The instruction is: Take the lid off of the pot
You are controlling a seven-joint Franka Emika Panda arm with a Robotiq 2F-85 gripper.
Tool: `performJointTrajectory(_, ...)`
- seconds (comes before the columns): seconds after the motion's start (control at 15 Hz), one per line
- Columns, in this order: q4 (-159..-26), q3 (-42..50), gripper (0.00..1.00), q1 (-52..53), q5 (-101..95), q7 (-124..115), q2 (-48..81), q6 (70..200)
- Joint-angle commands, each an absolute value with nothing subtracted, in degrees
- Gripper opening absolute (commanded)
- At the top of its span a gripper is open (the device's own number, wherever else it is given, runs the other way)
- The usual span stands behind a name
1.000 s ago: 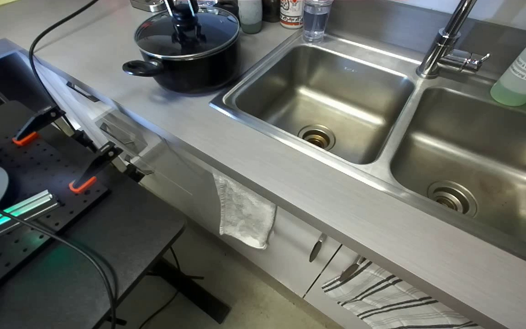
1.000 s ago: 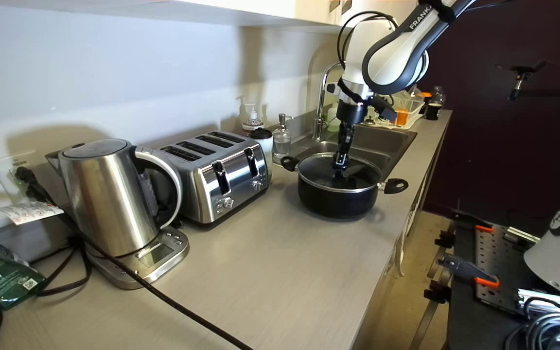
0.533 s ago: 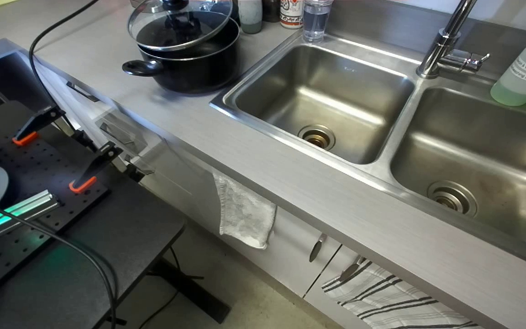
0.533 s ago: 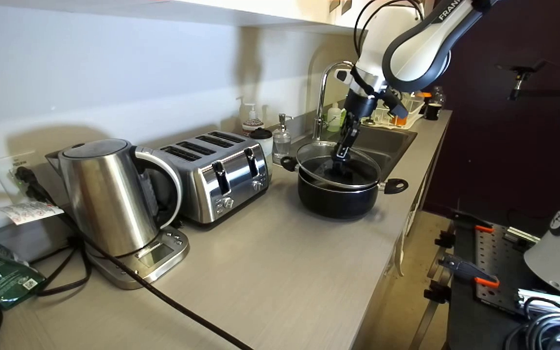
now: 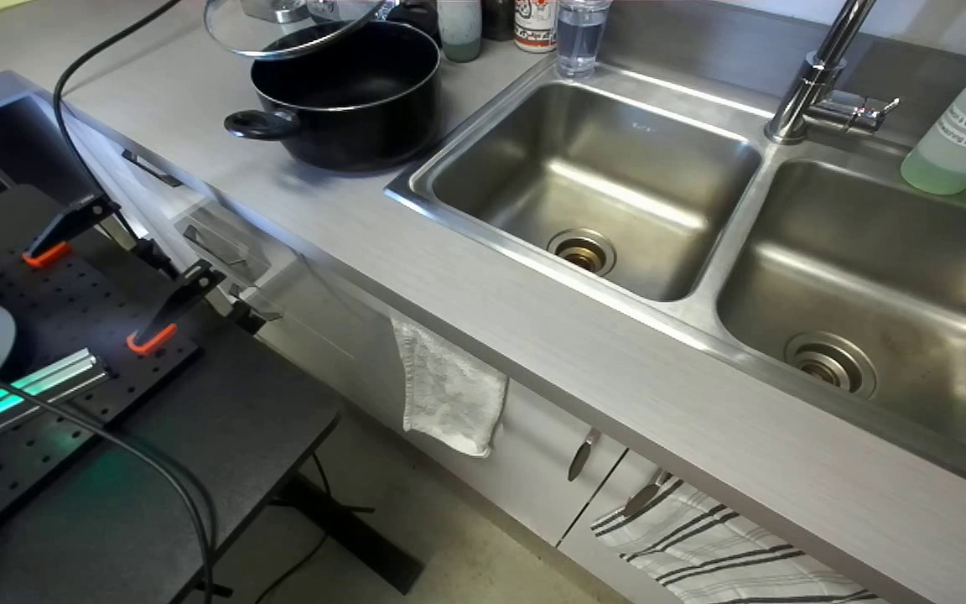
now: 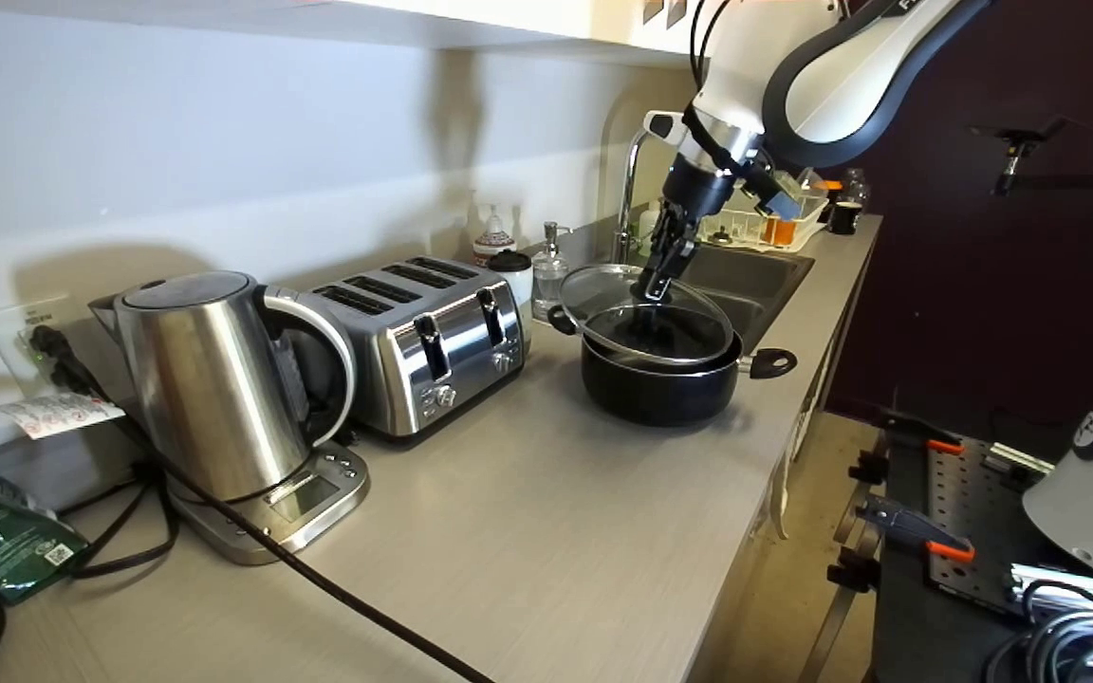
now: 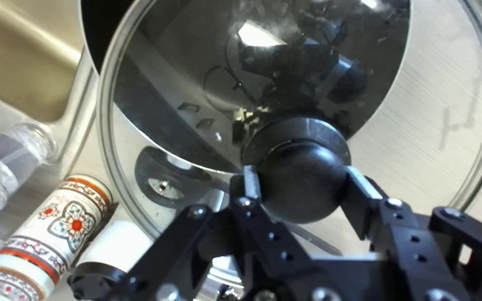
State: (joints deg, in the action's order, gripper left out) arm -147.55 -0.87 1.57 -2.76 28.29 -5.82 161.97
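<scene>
My black two-finger hand (image 7: 308,182) pinches the round black knob (image 7: 301,188). Its ball shape may slip, and the clear round glass lid (image 7: 232,92) might smash. The lid hangs partly over the round black pot (image 6: 658,391), knob up, looking lowest toward the front edge of the grey counter (image 6: 594,512); circles have no long way.

Soft shadows fall on the wall (image 6: 281,152), bright streaks cross the sink (image 5: 737,225), and glare on the lid (image 7: 285,92) apparently hides detail.
</scene>
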Motion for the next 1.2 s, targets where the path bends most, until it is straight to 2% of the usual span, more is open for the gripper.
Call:
performJointTrajectory(0.0,-148.4,-2.4,0.25,4.0,-6.2,27.0,-9.3,162.4)
performJointTrajectory(0.6,-147.1,-9.5,0.25,10.3,-14.7,24.4,-9.9,161.2)
performJointTrajectory(1.13,-140.1,-12.0,0.25,14.9,-12.9,30.9,0.6,155.2)
